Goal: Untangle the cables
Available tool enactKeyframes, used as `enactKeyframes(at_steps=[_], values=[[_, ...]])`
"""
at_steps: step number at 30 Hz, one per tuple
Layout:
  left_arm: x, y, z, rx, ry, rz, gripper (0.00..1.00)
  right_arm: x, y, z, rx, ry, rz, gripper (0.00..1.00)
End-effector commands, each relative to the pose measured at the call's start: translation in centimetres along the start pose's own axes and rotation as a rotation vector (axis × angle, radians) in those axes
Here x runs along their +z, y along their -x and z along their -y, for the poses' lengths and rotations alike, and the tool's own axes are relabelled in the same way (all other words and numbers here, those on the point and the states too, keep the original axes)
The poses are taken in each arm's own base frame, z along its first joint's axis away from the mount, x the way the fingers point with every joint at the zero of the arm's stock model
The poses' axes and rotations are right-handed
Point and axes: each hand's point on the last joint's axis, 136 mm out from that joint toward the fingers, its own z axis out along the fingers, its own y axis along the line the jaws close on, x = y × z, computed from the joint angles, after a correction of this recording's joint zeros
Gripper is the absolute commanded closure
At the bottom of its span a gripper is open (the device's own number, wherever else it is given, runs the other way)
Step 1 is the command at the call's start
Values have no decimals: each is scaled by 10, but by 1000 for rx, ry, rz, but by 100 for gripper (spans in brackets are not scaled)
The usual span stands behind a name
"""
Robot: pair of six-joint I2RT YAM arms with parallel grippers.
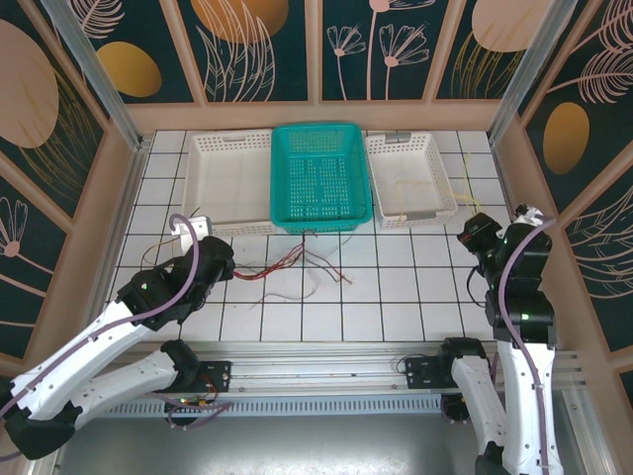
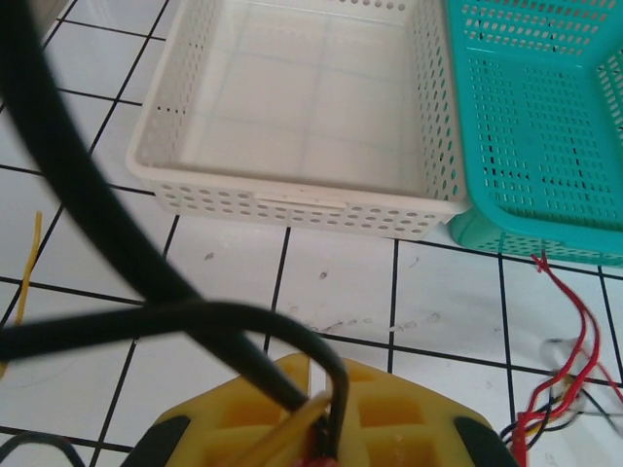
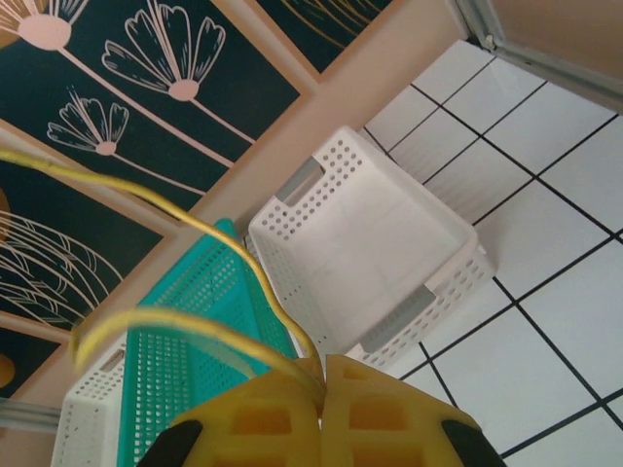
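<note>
A loose tangle of red cables (image 1: pixel 285 261) and thin dark ones lies on the tiles in front of the teal basket (image 1: pixel 318 130). My left gripper (image 1: pixel 210 259) sits at the tangle's left end. In the left wrist view the left gripper (image 2: pixel 326 377) is shut on a black cable (image 2: pixel 92 209), with a yellow-tan strand and a bit of red also in the pinch. Red cable (image 2: pixel 576 331) trails to the right. My right gripper (image 1: pixel 473 234) hangs at the right. Its yellow jaws meet on a yellow cable (image 3: pixel 200 226) that loops up from the right gripper (image 3: pixel 322 368).
Three baskets stand in a row at the back: a white one (image 1: pixel 237 227) on the left, the teal one in the middle, and a smaller white one (image 1: pixel 416 220) on the right. A short yellow piece (image 2: pixel 34 248) lies on the tiles. Wooden walls close in both sides.
</note>
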Motion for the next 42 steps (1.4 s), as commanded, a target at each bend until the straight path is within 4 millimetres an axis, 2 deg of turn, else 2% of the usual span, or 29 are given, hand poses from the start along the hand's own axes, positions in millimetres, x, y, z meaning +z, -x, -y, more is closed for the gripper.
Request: enactKeyframes(at_steps=[1,6,15,22,25,30,37,40,42], values=[[1,6,-2,19,17,24,100,-3,7,-5,-37,1,1,100],[10,0,14,10,-40,9,100,6,5,-24,-45,77,-48,100],[19,6,61,30,-211,21,100,45,-27,-72,-40,294,-277,100],[23,15,94,86,-314,43,100,63,-82,-131,-165,398,-411,100],[26,20,105,150,-319,45,100,75,-101,-149,-194,418,-461,100],[27,34,116,278,-304,74,100,109,-124,-153,-215,393,-515,100],[16,66,127,369,-309,190,100,153,-152,-156,-239,346,-584,100],[16,66,132,346,-343,214,100,170,-167,-160,-265,324,-618,100],[17,59,131,330,-380,241,100,182,-180,-159,-282,299,-648,100]])
